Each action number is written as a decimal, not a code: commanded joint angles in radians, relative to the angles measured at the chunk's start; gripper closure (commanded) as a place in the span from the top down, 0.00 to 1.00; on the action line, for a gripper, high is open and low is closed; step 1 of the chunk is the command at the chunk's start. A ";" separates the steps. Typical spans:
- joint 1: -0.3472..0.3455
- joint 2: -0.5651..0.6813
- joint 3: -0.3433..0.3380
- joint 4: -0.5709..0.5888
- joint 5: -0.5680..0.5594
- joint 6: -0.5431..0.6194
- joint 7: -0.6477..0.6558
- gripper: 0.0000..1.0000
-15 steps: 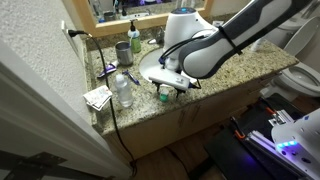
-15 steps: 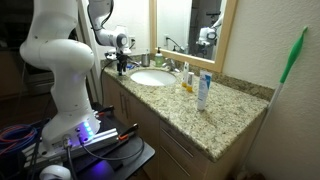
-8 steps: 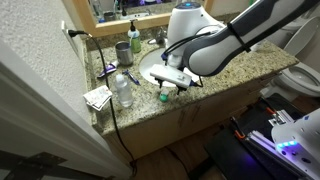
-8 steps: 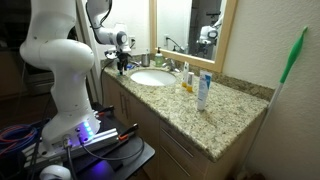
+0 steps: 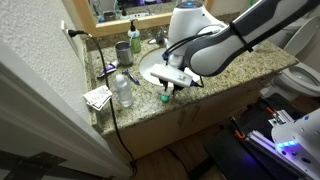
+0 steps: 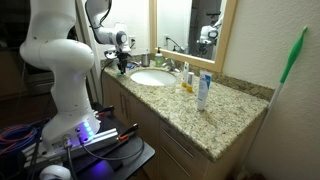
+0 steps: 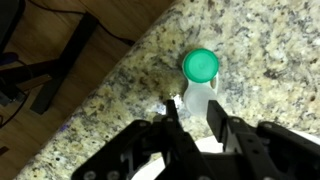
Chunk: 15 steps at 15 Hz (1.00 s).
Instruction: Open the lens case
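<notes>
The lens case lies flat on the granite counter, near its front edge. In the wrist view its green cap [image 7: 200, 65] points away from me and its white cap [image 7: 196, 99] sits between my fingers. My gripper [image 7: 194, 120] is low over the case with its jaws partly closed around the white cap. The right finger [image 7: 216, 116] looks to be against the cap, and a sliver of counter still shows beside the left finger. In an exterior view the green cap [image 5: 165, 97] shows just under the gripper [image 5: 171, 88]. The case can be seen below the gripper [image 6: 122, 68].
A clear water bottle [image 5: 123, 90] and a folded paper [image 5: 98, 96] stand beside the case. Behind is the sink [image 5: 152, 62], with a grey cup [image 5: 122, 50] and a soap bottle [image 5: 134, 38]. Farther along are a yellow bottle [image 6: 186, 80] and a white tube [image 6: 203, 92].
The jaws have narrowed from wide open to close around the case's white cap. The arm has stayed almost still over the case.
</notes>
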 commanded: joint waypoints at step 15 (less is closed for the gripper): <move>0.005 -0.015 0.004 -0.034 -0.027 0.011 0.029 0.75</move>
